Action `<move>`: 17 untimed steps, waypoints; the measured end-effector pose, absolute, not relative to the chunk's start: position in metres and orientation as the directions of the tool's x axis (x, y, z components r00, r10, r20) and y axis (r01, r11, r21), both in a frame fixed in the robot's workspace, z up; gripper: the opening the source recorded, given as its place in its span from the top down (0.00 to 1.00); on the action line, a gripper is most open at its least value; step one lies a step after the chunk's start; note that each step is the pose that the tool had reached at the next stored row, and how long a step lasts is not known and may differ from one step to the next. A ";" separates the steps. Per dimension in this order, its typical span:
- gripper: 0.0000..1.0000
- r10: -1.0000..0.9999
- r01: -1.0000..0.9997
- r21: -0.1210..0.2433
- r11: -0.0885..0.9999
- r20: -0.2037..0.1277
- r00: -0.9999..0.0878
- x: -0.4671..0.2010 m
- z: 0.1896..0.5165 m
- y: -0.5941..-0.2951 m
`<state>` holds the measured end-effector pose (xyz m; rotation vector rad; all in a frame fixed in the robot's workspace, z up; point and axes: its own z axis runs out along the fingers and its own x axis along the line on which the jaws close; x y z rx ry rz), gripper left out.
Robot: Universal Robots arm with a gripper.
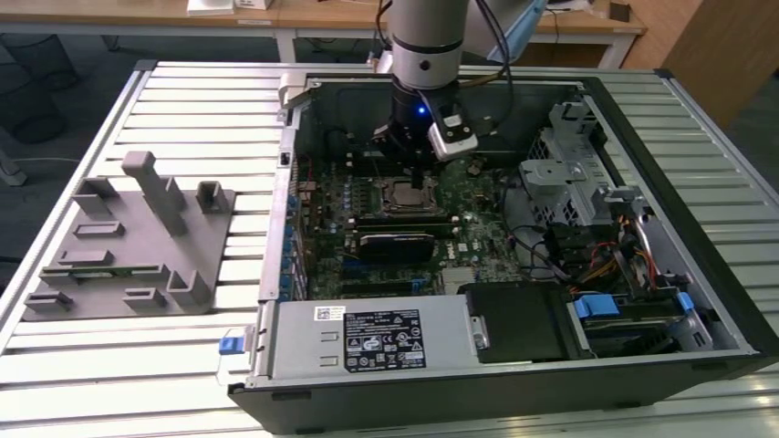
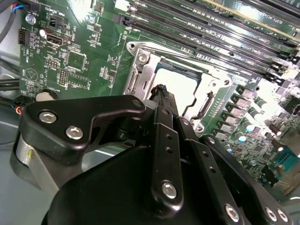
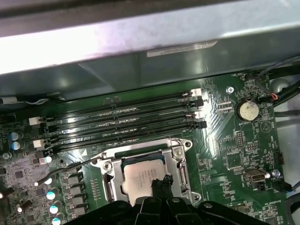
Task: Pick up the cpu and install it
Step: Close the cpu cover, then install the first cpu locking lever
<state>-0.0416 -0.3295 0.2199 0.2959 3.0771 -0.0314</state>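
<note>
The cpu [image 3: 139, 176] is seen lying flat inside the metal-framed socket [image 3: 107, 174] of the green motherboard [image 3: 234, 150], so the picking up and the carrying are judged to be done, and the placing is judged to be done or nearly done. The pincer [image 3: 161, 183] is held directly over one edge of the chip. Its fingers are drawn together with nothing seen between them, and whether the tips touch the metal top cannot be told. A thin wire lever [image 3: 65, 169] is seen beside the socket; whether it is latched cannot be told, so the locking of the chip is possibly left. In the exterior view the arm is placed in the upper middle of the frame, reaching down into the open computer case [image 1: 287, 137]. The grey holder block [image 1: 122, 246] is found on the slatted tabletop [image 1: 182, 100] at the exterior view's left, well apart from the case. Near the socket the memory slots [image 3: 126, 117] and a coin battery [image 3: 247, 110] are found. The drive cage [image 1: 572, 173] and loose cables [image 1: 585, 260] are seen at the exterior view's right. Nothing is seen between the pincer and the socket.
</note>
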 end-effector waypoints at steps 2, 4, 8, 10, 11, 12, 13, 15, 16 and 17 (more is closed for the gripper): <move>0.89 0.190 0.191 -0.015 0.982 -0.052 -0.980 -0.042 0.220 -0.330; 0.89 0.190 0.191 -0.015 0.982 -0.052 -0.980 -0.042 0.220 -0.330; 0.89 0.189 0.190 -0.015 0.982 -0.052 -0.981 -0.048 0.220 -0.330; 0.89 0.190 0.191 -0.015 0.982 -0.052 -0.981 -0.051 0.219 -0.330; 0.89 0.190 0.191 -0.015 0.982 -0.052 -0.981 -0.052 0.219 -0.330; 0.89 0.190 0.191 -0.015 0.982 -0.052 -0.981 -0.052 0.219 -0.330; 0.89 0.189 0.190 -0.015 0.982 -0.052 -0.981 -0.052 0.219 -0.330; 0.89 0.189 0.190 -0.015 0.982 -0.052 -0.981 -0.052 0.219 -0.330; 0.89 0.189 0.190 -0.015 0.982 -0.052 -0.981 -0.052 0.219 -0.330; 0.89 0.189 0.190 -0.015 0.982 -0.052 -0.981 -0.052 0.219 -0.330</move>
